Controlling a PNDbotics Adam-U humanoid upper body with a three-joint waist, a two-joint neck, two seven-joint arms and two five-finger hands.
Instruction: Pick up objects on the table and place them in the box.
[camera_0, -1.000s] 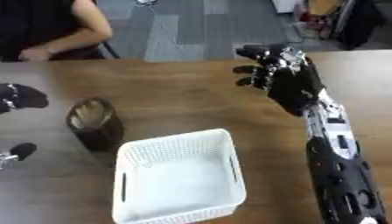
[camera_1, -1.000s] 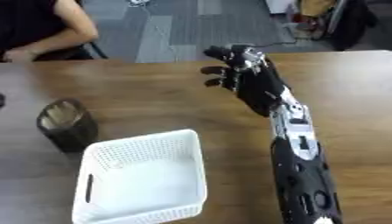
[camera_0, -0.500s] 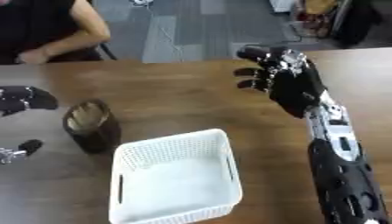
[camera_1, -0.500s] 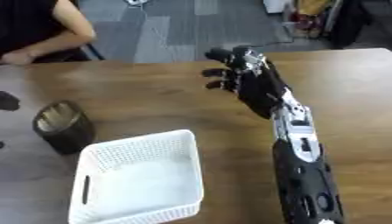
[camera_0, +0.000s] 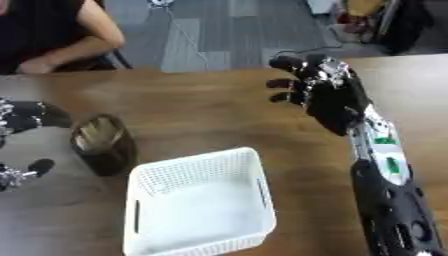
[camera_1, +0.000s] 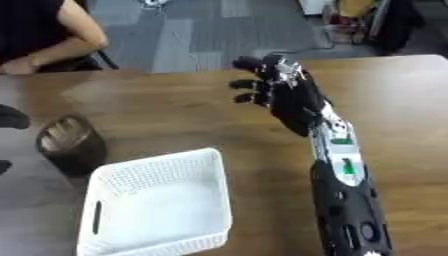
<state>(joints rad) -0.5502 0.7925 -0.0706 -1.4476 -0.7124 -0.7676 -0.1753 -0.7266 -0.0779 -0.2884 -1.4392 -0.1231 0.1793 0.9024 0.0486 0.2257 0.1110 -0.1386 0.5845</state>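
A dark brown round cup (camera_0: 103, 145) with pale pieces inside stands upright on the wooden table, left of centre. A white mesh basket (camera_0: 192, 161) sits just to its right at the near side, and nothing shows inside it. My left hand (camera_0: 24, 116) enters at the left edge, fingers above and thumb (camera_0: 26, 171) below, open and a little apart from the cup's left side. My right hand (camera_1: 284, 97) is held up over the table's far middle, open, holding nothing. Its black forearm runs down to the lower right.
Bare wood table (camera_0: 201, 110) lies between the cup, the basket and my right hand. The table's far edge (camera_0: 219, 70) borders a grey floor. Cluttered things (camera_0: 367, 15) stand beyond the far right corner.
My left hand has come in slightly further from the left edge towards the cup. The right hand, cup and basket stay about where they were.
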